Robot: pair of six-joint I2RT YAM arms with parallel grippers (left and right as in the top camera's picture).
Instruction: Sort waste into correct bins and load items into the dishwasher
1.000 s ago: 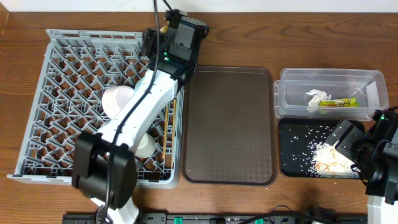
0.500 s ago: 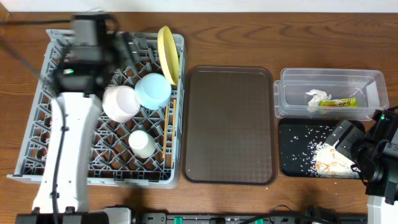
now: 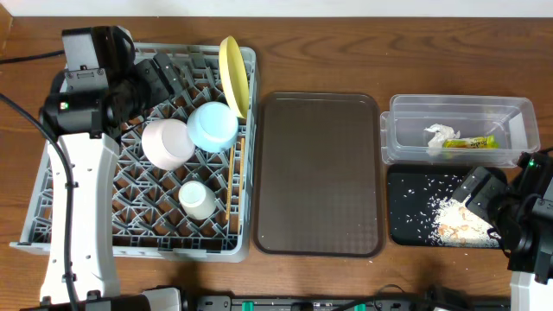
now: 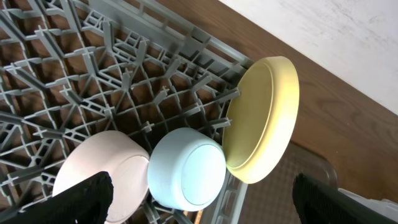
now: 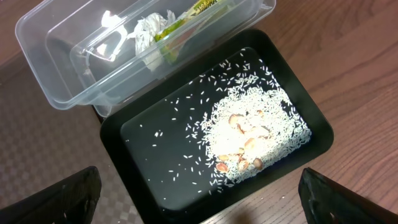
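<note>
One big grey dish rack (image 3: 173, 250) on the left held the yellow plate (image 3: 232, 73) on edge between pegs at its far right corner. The pink bowl (image 3: 168, 142) and blue bowl (image 3: 212, 126) sat upended to drain, the white cup (image 3: 198, 199) nearer. Chopsticks (image 3: 233, 181) perhaps lay along its right edge. On the right, the clear tub (image 3: 510, 117) kept the napkin (image 3: 439, 136) and wrapper (image 3: 471, 143) apart from the rice (image 3: 458, 220) in the black tray (image 3: 406, 216). The left gripper (image 4: 199, 208) and right gripper (image 5: 199, 199) gaped wide, empty.

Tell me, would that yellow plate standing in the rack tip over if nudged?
Probably somewhat: the yellow plate stands on edge in the rack, so a sideways push could topple it. It looks rigid and smooth, so it is likely slippery to grip.
</note>
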